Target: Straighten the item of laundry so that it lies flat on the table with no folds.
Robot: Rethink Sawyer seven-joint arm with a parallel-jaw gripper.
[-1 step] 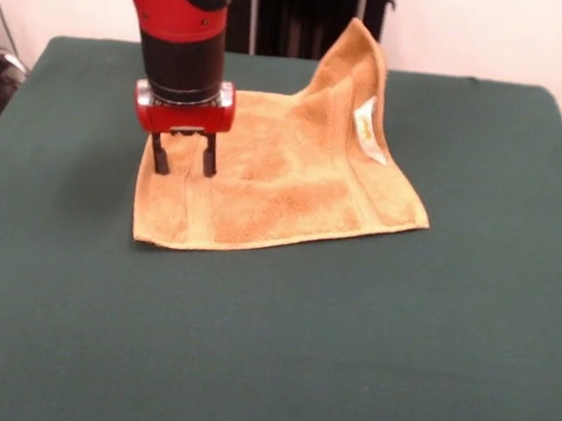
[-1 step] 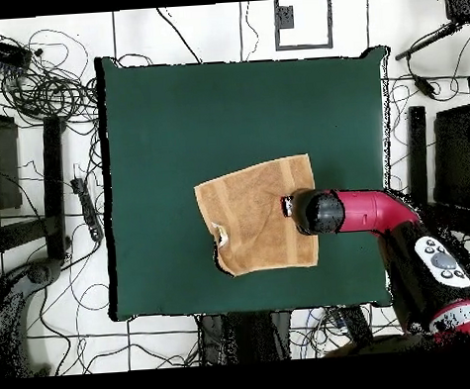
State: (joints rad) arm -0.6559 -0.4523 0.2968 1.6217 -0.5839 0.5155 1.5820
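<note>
1. Resting on the towel's left edge, the gripper [image 1: 182,154] had its fingers spread apart, holding nothing.
2. Most of the golden-orange towel [image 1: 274,185] lay flat on the green table [image 1: 266,350].
3. Its far right corner stood raised near the white label [image 1: 368,129]; I judged flattening unfinished.

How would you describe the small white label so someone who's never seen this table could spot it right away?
Start at the dark green table and find the golden-orange towel lying on it. One far corner of the towel stands up in a peak; the white label hangs on that raised fold's edge, the only white patch on the cloth.
</note>
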